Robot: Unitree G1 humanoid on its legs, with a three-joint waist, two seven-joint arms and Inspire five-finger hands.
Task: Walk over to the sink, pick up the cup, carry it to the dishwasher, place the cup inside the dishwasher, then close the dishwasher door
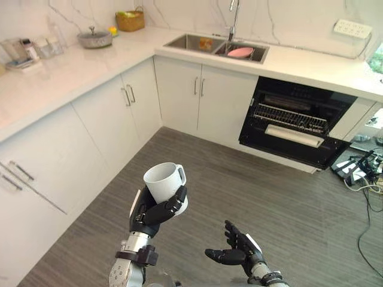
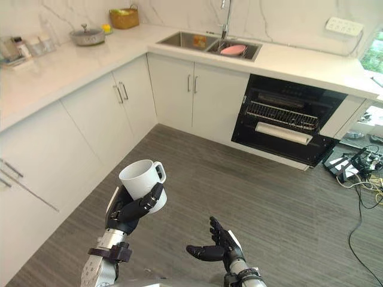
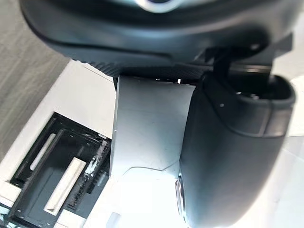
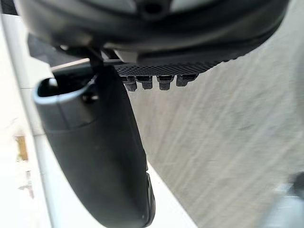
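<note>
My left hand (image 1: 152, 210) is shut on a white cup (image 1: 165, 182), held upright over the floor with its handle (image 1: 181, 174) turned to the right; the thumb wraps the cup's front. Close up, the cup's wall (image 3: 147, 128) shows past the thumb (image 3: 228, 156). The right hand (image 1: 236, 251) hovers open and empty, palm inward, low at the front. Across the floor the dishwasher (image 1: 296, 122) stands under the counter with its door (image 1: 293, 146) folded down and a rack (image 1: 290, 118) visible inside. The sink (image 1: 215, 46) lies in the counter at the back.
White cabinets (image 1: 114, 113) run along the left and back. A pink item (image 1: 240, 52) lies in the sink under the tap (image 1: 232, 21). A pot (image 1: 94, 39) and a basket (image 1: 130, 20) stand on the counter. Cables and a power strip (image 1: 359, 170) lie at the right.
</note>
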